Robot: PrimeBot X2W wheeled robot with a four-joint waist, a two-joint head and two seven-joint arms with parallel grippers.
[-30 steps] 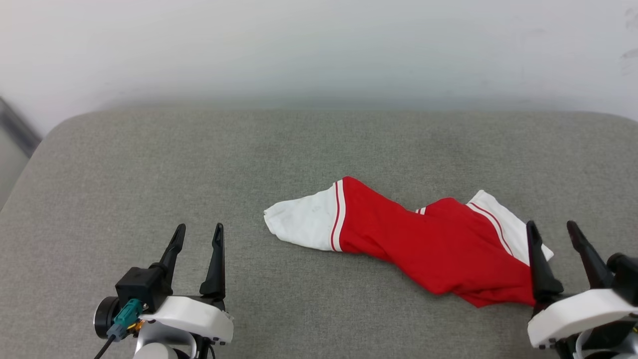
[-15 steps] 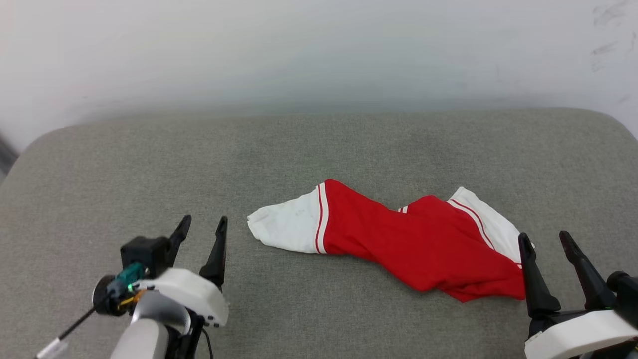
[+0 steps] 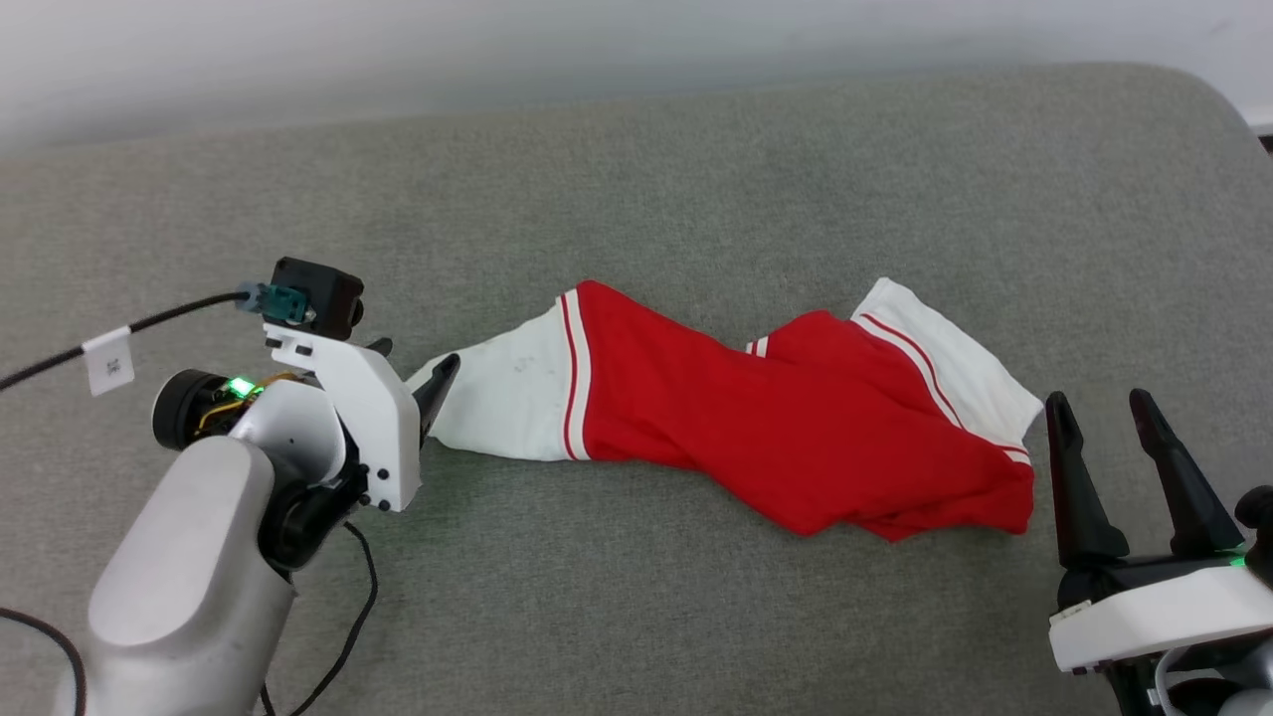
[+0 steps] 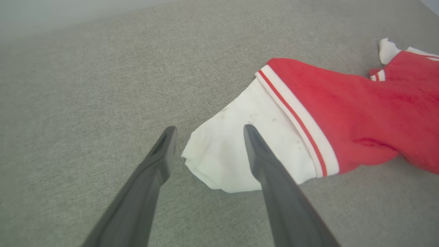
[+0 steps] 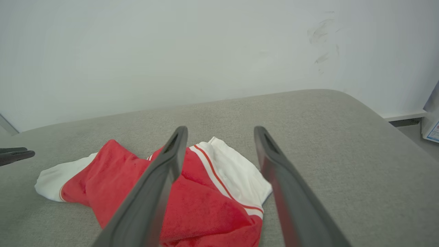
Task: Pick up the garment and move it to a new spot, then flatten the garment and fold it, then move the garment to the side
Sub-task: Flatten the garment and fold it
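Observation:
The garment (image 3: pixel 756 428) lies crumpled in a long diagonal bundle on the grey padded surface (image 3: pixel 696 179), red in the middle with a white sleeve at each end. My left gripper (image 3: pixel 418 356) is open, its fingertips just at the left white sleeve (image 3: pixel 507 398). In the left wrist view this gripper (image 4: pixel 209 127) straddles the tip of that sleeve (image 4: pixel 240 151), one finger over the cloth, one over bare surface. Near the garment's right end my right gripper (image 3: pixel 1098 398) stands open and holds nothing. The right wrist view has that gripper (image 5: pixel 220 127) above the garment (image 5: pixel 205 206).
A white wall runs behind the surface. The surface's rounded right corner (image 3: pixel 1213 99) drops off to the floor, where a white box (image 5: pixel 432 125) stands. A black cable with a white tag (image 3: pixel 109 363) trails from my left wrist.
The head camera has tilted down. My left arm has swung forward and to the right, bringing its open fingers to the left sleeve. The right gripper has hardly moved. The garment lies as before.

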